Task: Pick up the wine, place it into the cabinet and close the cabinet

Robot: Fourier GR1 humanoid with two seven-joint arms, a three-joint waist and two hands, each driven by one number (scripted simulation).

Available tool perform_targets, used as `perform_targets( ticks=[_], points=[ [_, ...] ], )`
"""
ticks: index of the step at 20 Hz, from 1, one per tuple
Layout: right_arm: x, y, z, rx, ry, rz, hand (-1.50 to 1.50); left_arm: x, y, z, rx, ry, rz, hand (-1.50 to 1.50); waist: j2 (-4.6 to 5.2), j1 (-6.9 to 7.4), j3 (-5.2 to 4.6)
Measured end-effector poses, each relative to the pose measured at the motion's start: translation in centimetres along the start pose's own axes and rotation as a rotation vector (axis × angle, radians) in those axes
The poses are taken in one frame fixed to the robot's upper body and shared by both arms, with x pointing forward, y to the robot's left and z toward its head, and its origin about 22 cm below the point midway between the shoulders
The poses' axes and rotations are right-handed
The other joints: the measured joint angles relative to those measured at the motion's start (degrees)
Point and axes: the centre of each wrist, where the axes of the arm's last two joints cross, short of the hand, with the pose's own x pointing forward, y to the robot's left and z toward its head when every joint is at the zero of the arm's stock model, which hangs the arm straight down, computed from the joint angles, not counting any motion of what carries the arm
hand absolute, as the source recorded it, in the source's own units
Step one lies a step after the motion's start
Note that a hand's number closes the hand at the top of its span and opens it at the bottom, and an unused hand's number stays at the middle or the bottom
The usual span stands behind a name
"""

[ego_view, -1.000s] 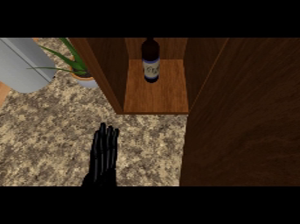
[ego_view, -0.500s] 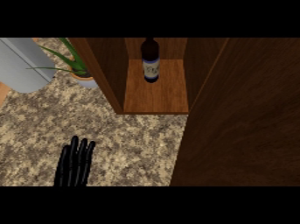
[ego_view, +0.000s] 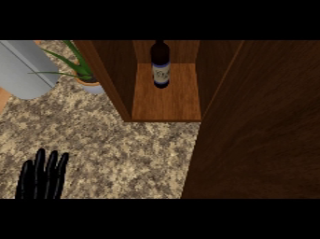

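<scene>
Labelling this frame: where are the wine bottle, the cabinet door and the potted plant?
wine bottle [ego_view: 161,71], head view, label.
cabinet door [ego_view: 272,126], head view, panel middle.
potted plant [ego_view: 88,83], head view, pot.

Kitchen, speckled stone counter [ego_view: 121,140], wooden cabinet [ego_view: 166,100], potted plant [ego_view: 80,70]

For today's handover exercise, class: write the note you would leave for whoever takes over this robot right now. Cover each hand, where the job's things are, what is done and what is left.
Left hand: open, fingers straight, holding nothing, low at the view's left over the counter.
Right hand: not in view.
Wine bottle: standing upright on the shelf inside the cabinet, near the back.
Cabinet door: open, swung out at the view's right.
Done: wine is in the cabinet.
Left: close the door.
Nearby: a potted plant stands left of the cabinet.
</scene>
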Motion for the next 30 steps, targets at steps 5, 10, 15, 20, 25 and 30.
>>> perform_targets(
  ticks=[5, 10, 15, 20, 25, 30],
  points=[
    [0.1, 1.9, -0.7, 0.147, 0.008, -0.003, 1.50, 1.6, 2.1, -0.7, 0.031, -0.012, -0.006, -1.50, -0.10, 0.20, -0.02],
    [0.1, 4.3, -1.2, 0.262, 0.003, -0.049, 1.50, 3.0, 4.7, -1.4, 0.051, -0.012, -0.018, -1.50, -0.23, 0.06, -0.06],
    [0.6, 6.3, -1.6, 0.290, 0.002, -0.085, 1.50, 3.9, 6.9, -1.8, 0.057, -0.011, -0.032, -1.50, -0.30, -0.04, -0.09],
    [1.0, 7.8, -1.6, 0.230, -0.006, -0.072, 1.50, 4.5, 8.7, -1.7, 0.045, -0.007, -0.038, -1.50, -0.35, 0.11, -0.10],
    [1.5, 8.6, -2.1, 0.145, -0.043, -0.026, 1.50, 5.4, 10.1, -2.1, 0.026, 0.003, -0.035, -1.50, -0.39, 0.35, -0.15],
    [2.0, 9.3, -2.6, 0.097, -0.086, 0.044, 1.50, 5.7, 10.7, -2.9, 0.023, 0.009, -0.007, -1.50, -0.26, 0.35, -0.17]
  ],
)
